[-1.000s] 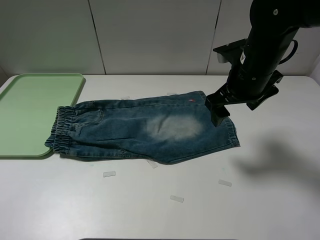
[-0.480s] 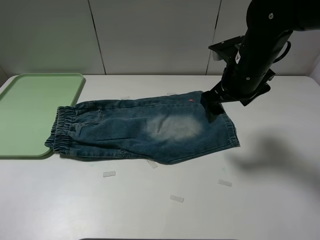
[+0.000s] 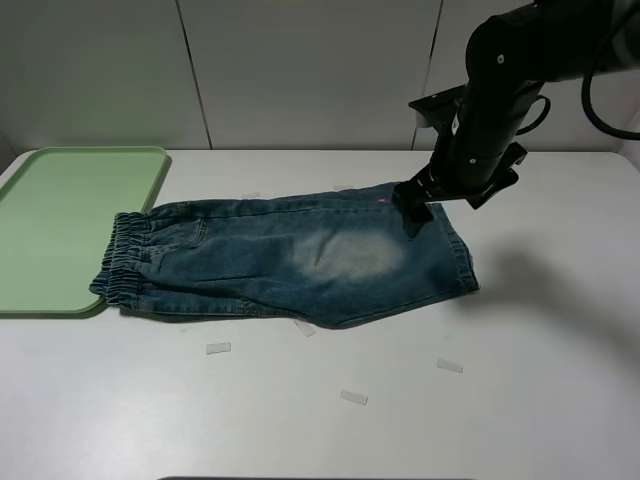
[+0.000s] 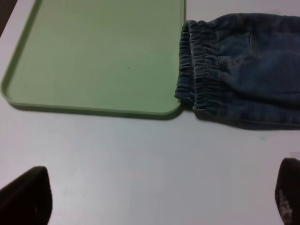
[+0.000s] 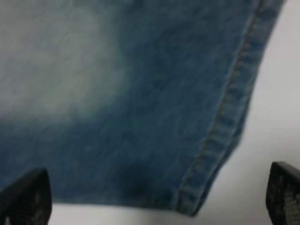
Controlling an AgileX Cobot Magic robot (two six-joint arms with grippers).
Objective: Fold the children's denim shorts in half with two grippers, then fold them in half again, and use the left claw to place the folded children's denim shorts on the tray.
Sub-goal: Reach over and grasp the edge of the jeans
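The children's denim shorts lie flat on the white table, waistband to the left and touching the tray's edge, leg hems to the right. The pale green tray lies at the far left. My right gripper hangs over the far right hem corner, open and empty. The right wrist view shows denim and a stitched hem close below its spread fingertips. My left gripper is open and empty over bare table near the tray and the waistband. The left arm is outside the exterior view.
Small white tape strips lie on the table in front of the shorts. A white panelled wall stands behind the table. The right arm's shadow falls on the table at the right.
My right gripper has moved left and back, from over the right hem to the far right corner of the shorts. The shorts have not moved.
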